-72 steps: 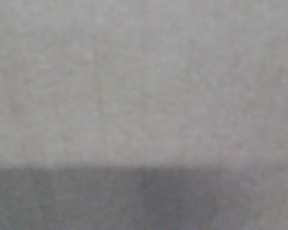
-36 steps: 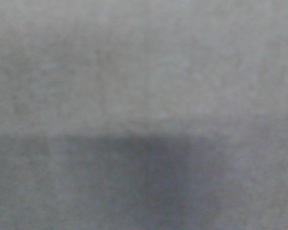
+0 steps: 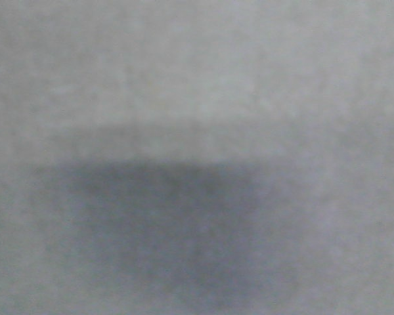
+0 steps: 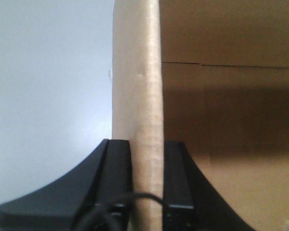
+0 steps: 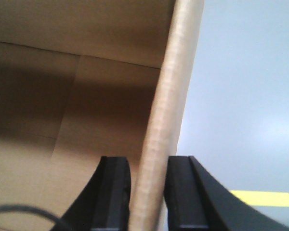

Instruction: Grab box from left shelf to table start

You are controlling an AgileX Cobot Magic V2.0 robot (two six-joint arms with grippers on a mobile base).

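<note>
the box [image 4: 221, 96] is clamped from both sides. each gripper straddles the raw corrugated edge of one side wall, with one finger inside the carton and one outside.

in the left wrist view the wall edge runs straight up the middle. the brown inner faces lie to its right, and a plain pale grey surface [image 4: 48, 86] lies open to its left, with nothing near the outer finger. in the right wrist view the edge leans a little to the right. the carton's interior is on its left and open grey floor [image 5: 250, 96] on its right, crossed low down by a yellow stripe [image 5: 265, 197].

the left gripper [image 4: 145, 144] looks along the wall, its black fingers [image 4: 116, 178] narrow and pressed onto both faces of the cardboard. a dark cable [image 4: 135, 196] loops across its base. the right gripper [image 5: 148, 161] sits the same way, its fingers [image 5: 180, 192] pinched onto the wall.

the front view is only a grey blur with a darker patch [image 3: 157, 230] in the lower middle; what it is cannot be told. half a second ago the patch's top edge lay lower in the frame, and a second ago it was a low band along the bottom left.
</note>
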